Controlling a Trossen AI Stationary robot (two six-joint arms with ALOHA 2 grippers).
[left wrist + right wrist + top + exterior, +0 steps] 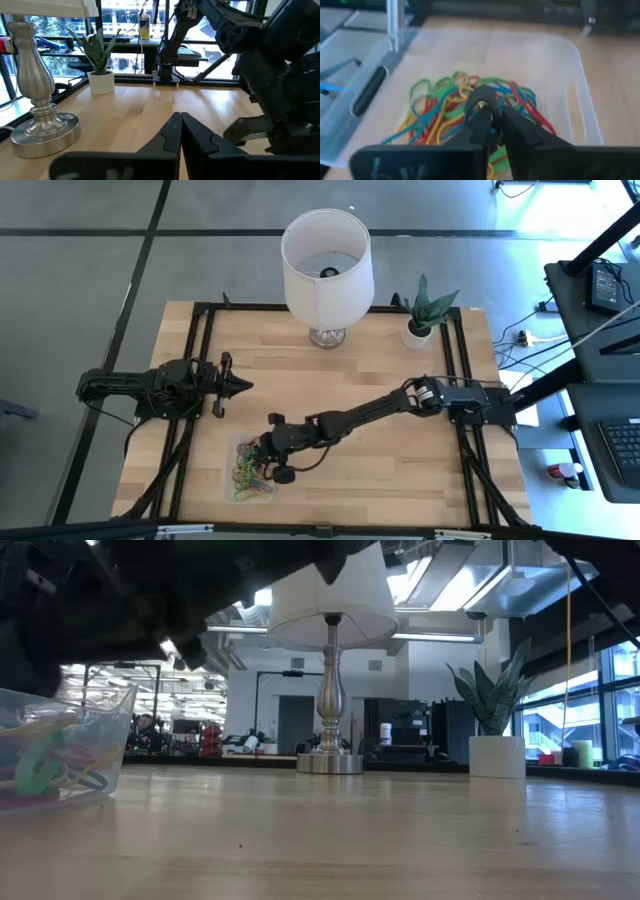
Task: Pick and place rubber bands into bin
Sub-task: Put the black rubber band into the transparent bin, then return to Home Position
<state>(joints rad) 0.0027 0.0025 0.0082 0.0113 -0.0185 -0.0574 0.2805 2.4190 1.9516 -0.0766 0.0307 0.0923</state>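
The clear plastic bin (238,442) sits near the table's near edge, left of centre, and also shows in the low view as the bin (118,715). It holds a heap of rubber bands (250,472) in red, yellow, green and blue; they show close up in the right wrist view as rubber bands (432,107). My right gripper (263,453) reaches from the right and hovers over the bin's heap, fingers slightly open. My left gripper (243,387) waits shut (180,116) above the table's left side, away from the bin. My right gripper points slanting down over the middle of the heap in the bin (570,75). A yellow sliver (481,105) shows at its fingertips. I cannot tell whether that is a band pinched there or part of the heap behind.
A white-shaded lamp (325,260) with a silver base (330,755) stands at the far edge, and a potted plant (420,328) to its right. Bare wood (400,460) lies right of the bin. Black frame rails run along both sides.
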